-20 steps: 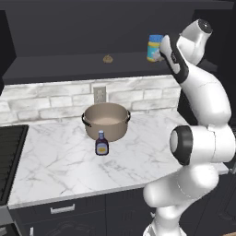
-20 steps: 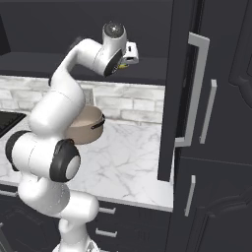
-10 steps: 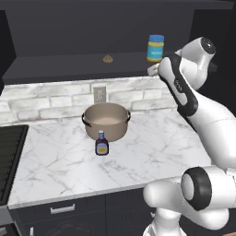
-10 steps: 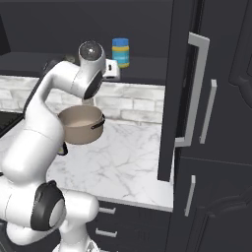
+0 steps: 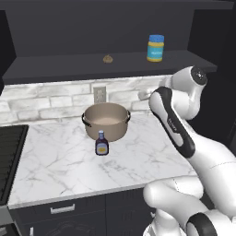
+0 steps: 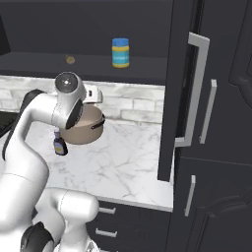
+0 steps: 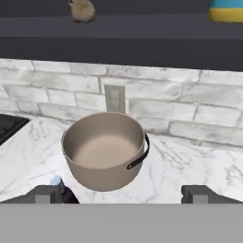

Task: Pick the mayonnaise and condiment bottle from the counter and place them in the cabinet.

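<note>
The mayonnaise [image 5: 156, 48] [image 6: 120, 52] stands upright on the shelf of the cabinet [image 5: 69, 67], near its right end; its base shows at the top right of the hand view [image 7: 227, 10]. The condiment bottle [image 5: 102, 144] [image 6: 60, 146] stands on the counter [image 5: 152, 156] just in front of a pot. My gripper [image 7: 122, 194] [image 6: 94, 95] hangs below the shelf, above the counter, facing the pot and the back wall. Its jaws stand wide open with nothing between them. The bottle's cap [image 7: 58, 181] sits well away from the left fingertip [image 7: 45, 194], farther off and lower down.
A tan pot [image 5: 106, 120] [image 7: 104, 154] with dark handles sits mid-counter before the wall outlet [image 7: 114, 98]. A small brown lump [image 5: 108, 59] lies on the shelf. A black stove [image 5: 9, 152] borders the counter on the left. A tall dark cabinet door [image 6: 194, 93] with a long handle stands on the right.
The arm has drawn back from the mayonnaise on the shelf and swung down, so the hand now hangs below the shelf facing the pot. The mayonnaise stays on the shelf.
</note>
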